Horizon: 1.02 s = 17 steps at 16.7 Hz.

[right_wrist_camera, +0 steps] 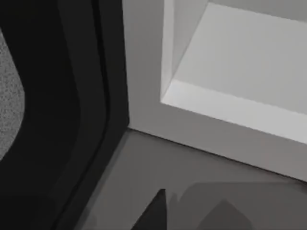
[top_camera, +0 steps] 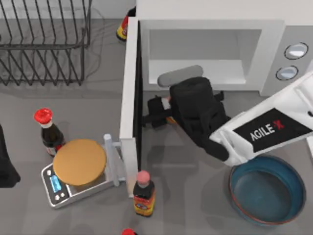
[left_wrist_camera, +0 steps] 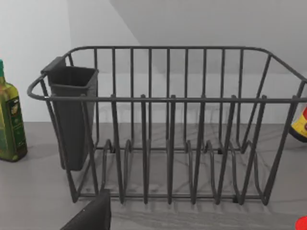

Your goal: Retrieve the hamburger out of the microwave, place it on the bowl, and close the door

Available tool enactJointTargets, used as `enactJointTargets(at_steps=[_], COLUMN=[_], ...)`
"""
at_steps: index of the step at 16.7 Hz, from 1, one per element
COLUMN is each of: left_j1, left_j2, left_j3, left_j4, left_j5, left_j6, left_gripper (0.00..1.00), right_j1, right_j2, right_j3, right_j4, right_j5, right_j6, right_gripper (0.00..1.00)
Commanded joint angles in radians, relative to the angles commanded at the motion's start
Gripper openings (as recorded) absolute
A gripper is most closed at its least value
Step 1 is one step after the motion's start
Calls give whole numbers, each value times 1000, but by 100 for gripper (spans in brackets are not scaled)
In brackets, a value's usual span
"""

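The white microwave (top_camera: 210, 27) stands at the back right, its grey cavity (right_wrist_camera: 240, 62) showing nothing inside. Its door (top_camera: 128, 88) is swung wide open toward the table's front, and its dark inner face (right_wrist_camera: 62, 120) is close in the right wrist view. My right gripper (top_camera: 148, 112) hovers just outside the cavity, pointing at the door's inner face. It is shut on the hamburger (top_camera: 170, 119), which shows as an orange and pale sliver under the black fingers. The dark blue bowl (top_camera: 266, 190) sits at the front right, partly under my right arm. My left arm (top_camera: 6, 164) is parked at the left edge.
A black wire dish rack (top_camera: 44, 41) (left_wrist_camera: 168, 124) fills the back left. A silver scale with a tan-orange disc (top_camera: 79, 161) stands left of the door. Sauce bottles stand by it (top_camera: 47, 129) and at the door's front end (top_camera: 143, 193). An oil bottle (left_wrist_camera: 10, 120) stands beside the rack.
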Motion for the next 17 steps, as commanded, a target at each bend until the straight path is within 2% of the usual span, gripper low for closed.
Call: enactJointTargets(at_steps=[3,6,13,17], left_j1=[0,0,0,0], left_j2=[0,0,0,0], left_j3=[0,0,0,0], left_j4=[0,0,0,0], left_j5=[0,0,0,0], left_j6=[0,0,0,0], left_gripper=[100,100,100,100], right_j1=[58,91,86,86], right_j2=[-85,-134,-146,-237], right_j3=[-171,-259,-260,-232], right_j4=[72,114,104,-16], right_j5=[50,79,80,79], right_j6=[29,45,47,47], right_gripper=[0,0,0,0])
